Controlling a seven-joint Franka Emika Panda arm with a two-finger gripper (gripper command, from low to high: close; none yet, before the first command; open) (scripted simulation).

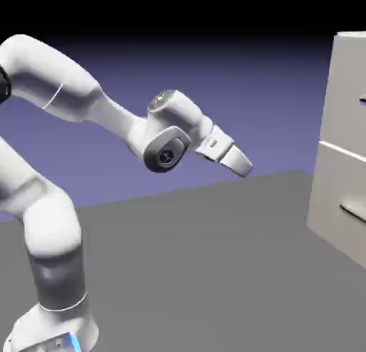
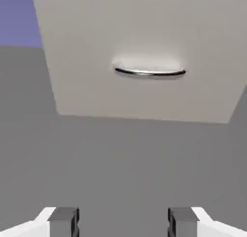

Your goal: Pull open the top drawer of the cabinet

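Exterior view showed the gripper (image 1: 245,166), jaws released, well short of the cabinet (image 1: 343,136), risking grabbing the lower handle (image 2: 149,72) instead of the top drawer (image 1: 350,93).

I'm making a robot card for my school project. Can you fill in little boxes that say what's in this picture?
robot: white arm, reaching toward the cabinet
gripper: in the air, well short of the cabinet, holding nothing
fingers: apart, with bare grey table showing between them
top drawer: looks closed, not touched yet
lower drawer: closed
handle in the hand view: thin dark bar on a pale drawer front; which drawer cannot be told
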